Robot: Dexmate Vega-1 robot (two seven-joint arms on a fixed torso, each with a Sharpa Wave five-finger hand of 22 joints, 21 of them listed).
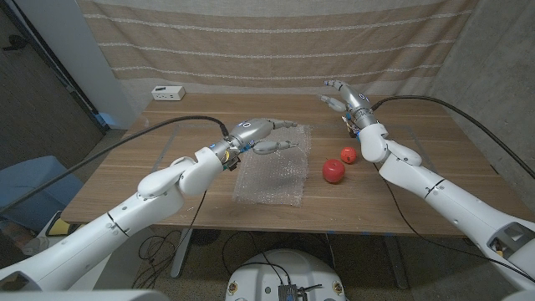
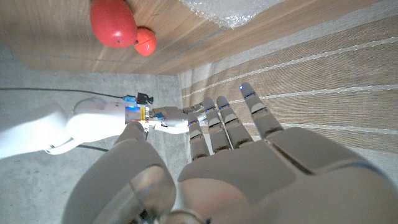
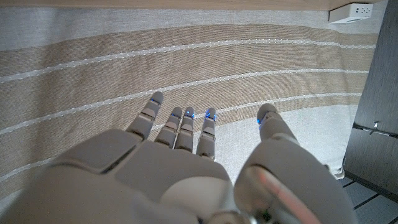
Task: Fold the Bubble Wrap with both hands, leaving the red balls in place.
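Observation:
A clear sheet of bubble wrap (image 1: 272, 173) lies on the middle of the wooden table (image 1: 167, 180). My left hand (image 1: 261, 134) hovers over the sheet's far left part with fingers spread and nothing in them. Two red balls rest on the wood just right of the sheet: a larger one (image 1: 333, 170) and a smaller one (image 1: 349, 155) behind it. Both balls (image 2: 115, 26) and an edge of the wrap (image 2: 233, 14) show in the left wrist view. My right hand (image 1: 344, 98) is raised above the table's far right side, open and holding nothing.
A white power strip (image 1: 168, 93) sits at the table's far left corner. A striped beige curtain (image 1: 276, 38) hangs behind the table. A blue bin (image 1: 33, 188) stands on the floor at the left.

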